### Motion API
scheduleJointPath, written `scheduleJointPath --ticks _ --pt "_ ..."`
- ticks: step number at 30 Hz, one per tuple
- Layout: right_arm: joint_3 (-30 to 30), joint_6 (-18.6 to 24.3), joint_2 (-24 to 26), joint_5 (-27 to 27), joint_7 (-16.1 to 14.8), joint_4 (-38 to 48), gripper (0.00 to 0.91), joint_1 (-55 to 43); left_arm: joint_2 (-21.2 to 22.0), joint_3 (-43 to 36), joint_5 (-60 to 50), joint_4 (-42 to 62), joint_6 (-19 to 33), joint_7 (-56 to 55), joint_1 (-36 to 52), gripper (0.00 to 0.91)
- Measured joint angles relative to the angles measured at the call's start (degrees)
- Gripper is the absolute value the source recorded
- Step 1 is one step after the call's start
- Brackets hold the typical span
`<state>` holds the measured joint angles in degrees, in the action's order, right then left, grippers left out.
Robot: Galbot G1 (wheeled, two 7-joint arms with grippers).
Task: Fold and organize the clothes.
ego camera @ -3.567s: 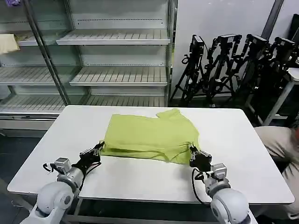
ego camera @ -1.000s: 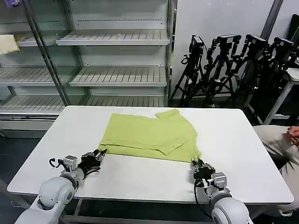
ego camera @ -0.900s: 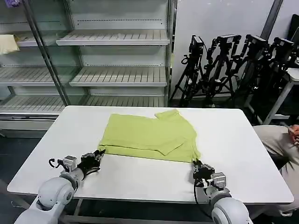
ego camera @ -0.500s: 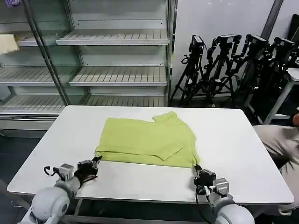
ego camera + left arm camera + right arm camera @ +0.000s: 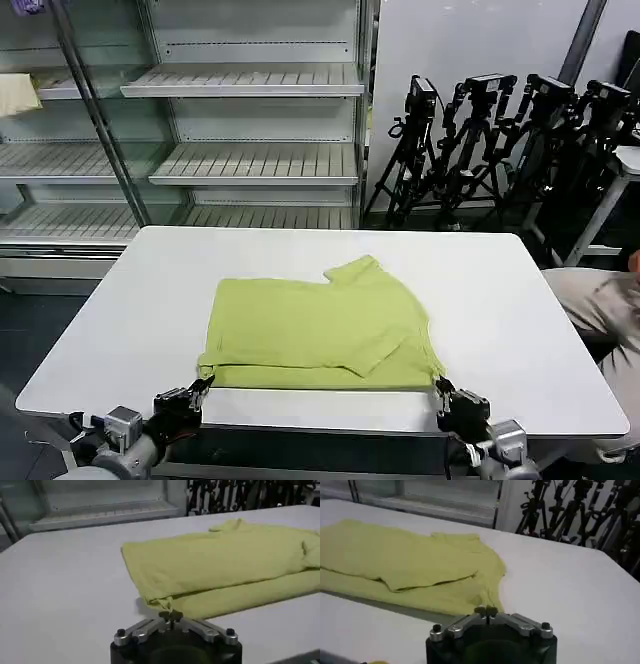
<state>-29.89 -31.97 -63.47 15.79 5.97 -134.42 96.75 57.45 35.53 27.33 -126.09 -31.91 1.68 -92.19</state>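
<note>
a white table (image 5: 520, 310) is sitting in front of some empty metal shelving (image 5: 250, 160), a bunch of black tripods (image 5: 490, 140) are standing off by the wall, pale cream cloth (image 5: 15, 92) is lying on a shelf.

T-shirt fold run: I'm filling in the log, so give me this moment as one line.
stage: dragging | T-shirt: folded, near table front edge | left gripper: shut on near-left corner | right gripper: shut on near-right corner
</note>
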Motion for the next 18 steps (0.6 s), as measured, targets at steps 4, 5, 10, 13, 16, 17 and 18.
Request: scheduleJointPath --ticks 4,5,10,13,16,17,18 --pt "-1.2 0.0 0.4 -1.1 -1.2 -2.0 0.907 3.4 -0.3 1.5 -0.4 -1.3 0.1 0.6 -2.4 0.907" --pt "-1.5 -0.1 0.3 -1.2 -1.5 -2.6 0.907 4.2 -0.4 1.9 -0.5 -1.6 0.3 0.7 -2.9 0.907" --pt "-4.4 -0.4 1.2 -1.0 -2.9 -7.1 0.907 6.5 -1.5 5.1 0.3 -4.1 2.1 0.9 -4.7 0.907" --pt "-4.9 -0.7 2.4 -0.4 -2.7 -8.0 0.907 4.6 -2.5 7.8 2.7 -6.2 3.3 0.6 -4.8 0.907" --pt "-3.8 -0.8 3.1 -0.1 -1.7 -6.4 0.907 -0.2 -3.9 9.5 4.5 -7.3 4.4 0.7 -3.4 0.907" --pt "-2.9 -0.9 3.2 0.1 -1.2 -5.3 0.907 -2.3 -4.4 9.6 5.1 -7.4 4.7 0.7 -2.5 0.907" --pt "-1.8 -0.9 3.2 0.3 -0.7 -3.9 0.907 -5.0 -4.9 9.5 5.6 -7.2 4.8 0.6 -1.4 0.907"
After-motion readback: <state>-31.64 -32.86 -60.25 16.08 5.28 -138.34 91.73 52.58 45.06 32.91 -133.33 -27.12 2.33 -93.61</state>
